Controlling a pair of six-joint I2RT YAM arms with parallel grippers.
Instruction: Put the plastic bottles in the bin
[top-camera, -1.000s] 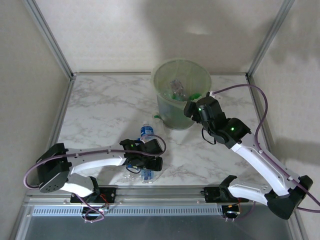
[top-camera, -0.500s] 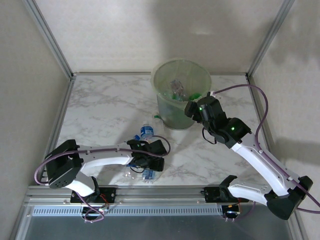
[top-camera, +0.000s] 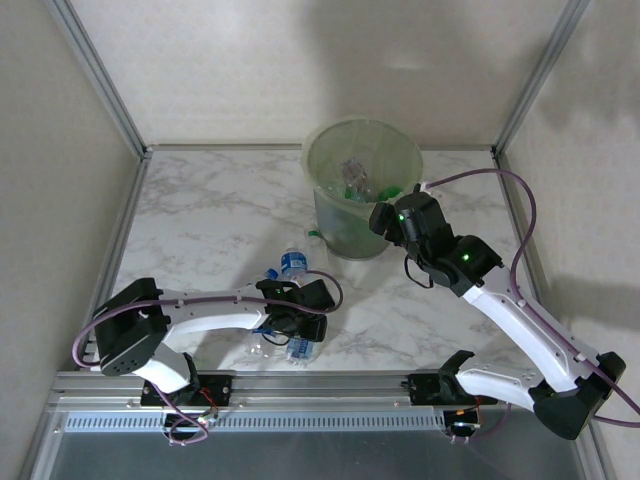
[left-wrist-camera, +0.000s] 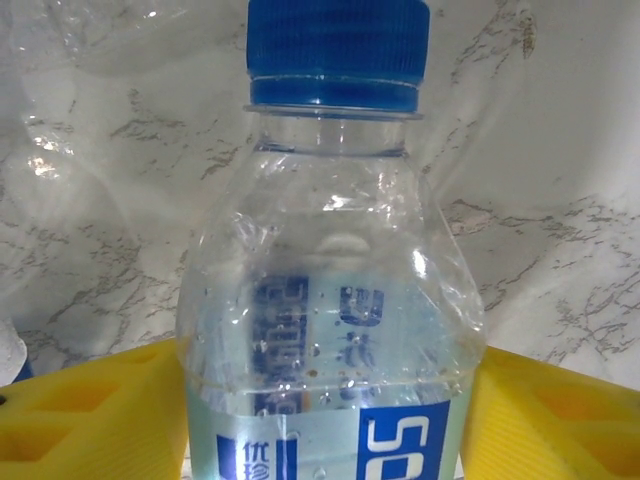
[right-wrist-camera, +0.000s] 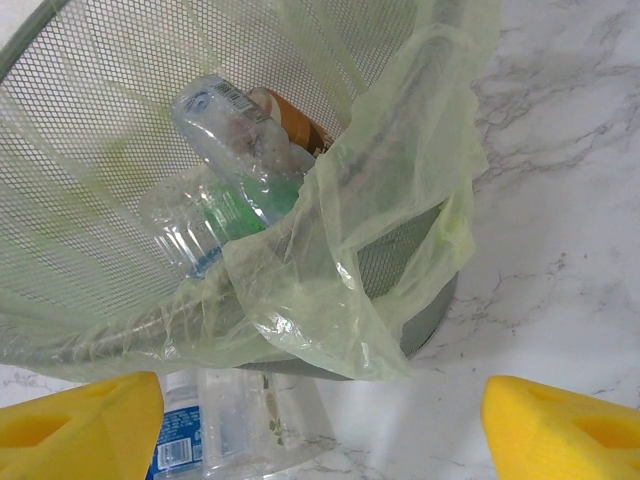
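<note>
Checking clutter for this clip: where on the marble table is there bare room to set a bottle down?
Bare: the marble tabletop from its left edge to the round pale-green translucent bin; also near-centre, between the left end effector and the right arm. Crowded: clear plastic bottles around that end effector.

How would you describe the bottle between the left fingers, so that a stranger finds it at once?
On the marble table, find the left gripper near the front. Between its yellow fingers is a clear bottle with a blue cap and blue label; unlike the loose bottles nearby, it has a finger on each side.
</note>
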